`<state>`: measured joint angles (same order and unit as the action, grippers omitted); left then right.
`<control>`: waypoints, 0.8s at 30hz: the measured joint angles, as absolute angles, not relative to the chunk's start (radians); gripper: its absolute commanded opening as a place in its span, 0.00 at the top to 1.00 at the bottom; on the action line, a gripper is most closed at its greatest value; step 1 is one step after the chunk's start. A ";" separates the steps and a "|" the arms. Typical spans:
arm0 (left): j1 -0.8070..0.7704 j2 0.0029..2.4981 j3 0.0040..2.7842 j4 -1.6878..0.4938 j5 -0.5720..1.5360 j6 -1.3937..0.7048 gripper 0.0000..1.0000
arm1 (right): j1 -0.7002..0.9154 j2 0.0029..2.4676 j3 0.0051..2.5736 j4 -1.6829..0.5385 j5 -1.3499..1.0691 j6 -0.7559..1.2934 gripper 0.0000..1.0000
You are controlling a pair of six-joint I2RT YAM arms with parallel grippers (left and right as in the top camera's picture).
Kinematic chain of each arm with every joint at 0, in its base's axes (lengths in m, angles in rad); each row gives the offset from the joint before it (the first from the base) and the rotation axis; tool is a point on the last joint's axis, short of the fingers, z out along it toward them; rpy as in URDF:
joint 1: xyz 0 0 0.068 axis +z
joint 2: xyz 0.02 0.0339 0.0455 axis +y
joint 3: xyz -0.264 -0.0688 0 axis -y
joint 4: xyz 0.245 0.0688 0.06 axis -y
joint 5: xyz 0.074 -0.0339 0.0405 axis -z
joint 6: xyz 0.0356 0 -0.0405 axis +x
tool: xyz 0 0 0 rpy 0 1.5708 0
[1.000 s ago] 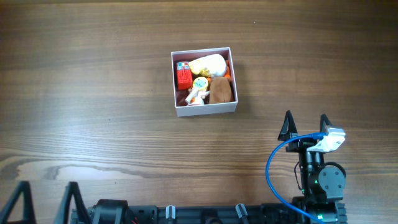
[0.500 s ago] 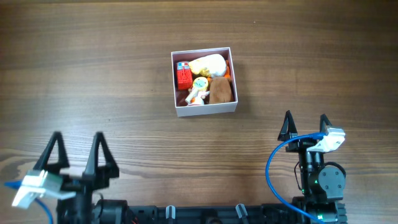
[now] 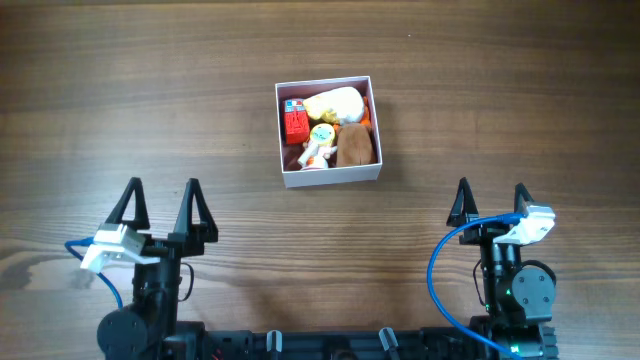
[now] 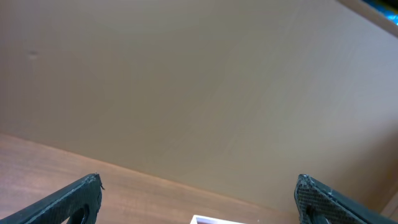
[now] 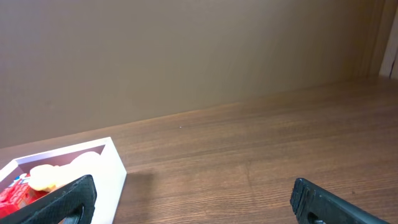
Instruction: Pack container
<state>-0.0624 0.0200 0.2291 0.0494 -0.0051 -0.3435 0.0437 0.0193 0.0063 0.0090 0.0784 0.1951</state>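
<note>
Overhead only: brown toy [image 3: 354, 147] w/in container [image 3: 330, 178]

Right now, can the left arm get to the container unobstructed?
Probably yes: the left gripper is open and empty, and only bare table lies between it and the container, whose top is open.

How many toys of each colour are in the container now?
Red toy: 1
Pale yellow toy: 1
White-and-yellow figure: 1
Brown toy: 1
Total: 4 in the container; an orange sliver by its right wall is too small to identify.
</note>
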 measured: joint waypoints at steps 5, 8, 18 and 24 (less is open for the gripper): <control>-0.062 0.019 0.177 0.078 -0.004 -0.344 0.00 | 0.044 0.019 0.006 0.009 0.078 0.196 0.00; -0.062 0.018 0.152 0.094 -0.002 -0.347 0.00 | 0.044 0.019 0.006 0.009 0.078 0.195 0.00; -0.062 0.017 0.086 0.098 -0.002 -0.347 0.00 | 0.044 0.019 0.006 0.009 0.078 0.196 0.00; -0.062 0.017 0.052 0.100 -0.002 -0.347 0.00 | 0.044 0.019 0.006 0.009 0.078 0.196 0.01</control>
